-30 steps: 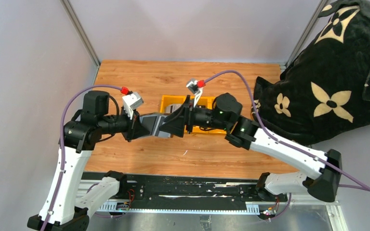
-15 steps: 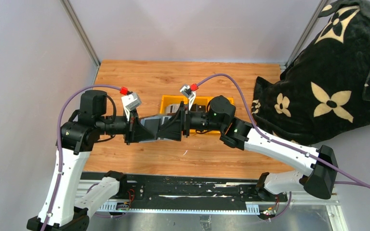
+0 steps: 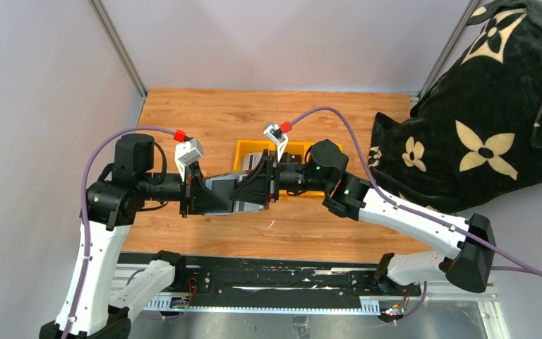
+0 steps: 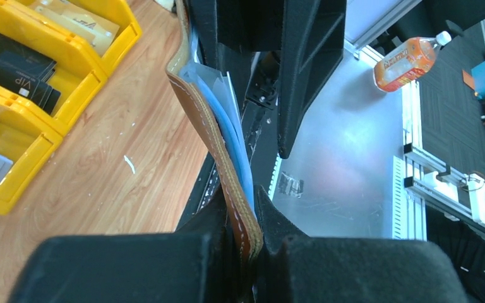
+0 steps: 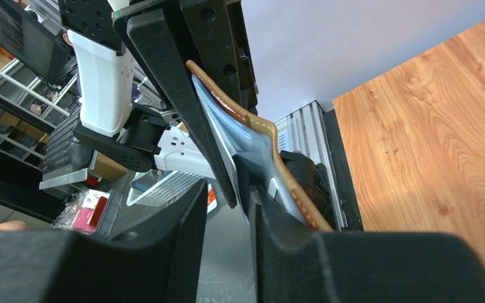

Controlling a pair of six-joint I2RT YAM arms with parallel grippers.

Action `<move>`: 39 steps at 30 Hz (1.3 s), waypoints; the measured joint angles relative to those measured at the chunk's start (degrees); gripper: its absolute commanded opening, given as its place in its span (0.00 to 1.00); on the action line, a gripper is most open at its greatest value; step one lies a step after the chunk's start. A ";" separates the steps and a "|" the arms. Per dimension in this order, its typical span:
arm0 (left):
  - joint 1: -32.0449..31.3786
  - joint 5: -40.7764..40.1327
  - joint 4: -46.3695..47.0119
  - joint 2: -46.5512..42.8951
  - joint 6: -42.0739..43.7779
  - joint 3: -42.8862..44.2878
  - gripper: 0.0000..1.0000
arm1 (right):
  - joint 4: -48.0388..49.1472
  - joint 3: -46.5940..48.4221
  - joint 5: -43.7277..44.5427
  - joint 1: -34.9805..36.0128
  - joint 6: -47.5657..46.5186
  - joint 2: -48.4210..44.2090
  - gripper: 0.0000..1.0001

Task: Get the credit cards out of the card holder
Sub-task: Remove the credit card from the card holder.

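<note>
**Operator:** Where is the card holder [image 3: 224, 189] in relation to the yellow bin [image 3: 243, 150]?

**Spotter:** Just on the near side of the bin, toward its left-arm end, and up off the table [image 3: 183, 113]. You have it edge-on between your two arms. The brown outside faces the bin and the grey-blue inner leaves face away from it.

**Operator:** What has my left end effector [image 4: 246, 233] got?

**Spotter:** It is clenched on the holder's stitched brown edge. The leather bows up out of its fingers.

**Operator:** And the right end effector [image 5: 237, 196]?

**Spotter:** It meets the holder from the opposite end. Its fingers stand close on either side of a grey inner layer. I cannot tell whether you are pressing that layer or only straddling it. I also cannot tell whether the layer is a card or a leaf of the holder.

**Operator:** Anything lying in the bin?

**Spotter:** Yes, you have credit cards [image 4: 12, 69] in all three compartments. There are black ones in the middle compartment, a tan one in one end compartment and pale grey ones in the other.
</note>
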 measured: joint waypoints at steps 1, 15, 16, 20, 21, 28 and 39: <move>0.02 0.26 -0.02 -0.02 -0.02 -0.02 0.09 | 0.37 0.00 -0.20 0.02 0.04 0.11 0.28; -0.07 6.34 -0.28 -0.28 -1.22 -0.02 0.39 | 11.02 -3.69 -1.77 0.22 4.74 0.72 0.00; -0.07 7.10 -0.28 -0.28 -1.31 -0.02 0.35 | 11.80 -4.13 -1.88 0.22 4.96 0.55 0.00; -0.07 9.25 -0.26 -0.13 -1.66 0.00 0.18 | 14.21 -5.33 -2.91 0.24 5.97 -0.39 0.00; -0.07 9.70 -0.28 0.02 -1.99 0.04 0.14 | 14.73 -5.57 -3.23 0.26 6.19 -0.66 0.01; -0.07 11.87 -0.28 0.94 -2.99 0.68 0.02 | 17.40 -7.21 -5.27 0.31 7.04 -2.05 0.24; -0.07 12.98 -0.26 0.85 -3.19 1.64 0.09 | 23.58 -8.37 -6.75 0.33 10.67 -1.86 0.05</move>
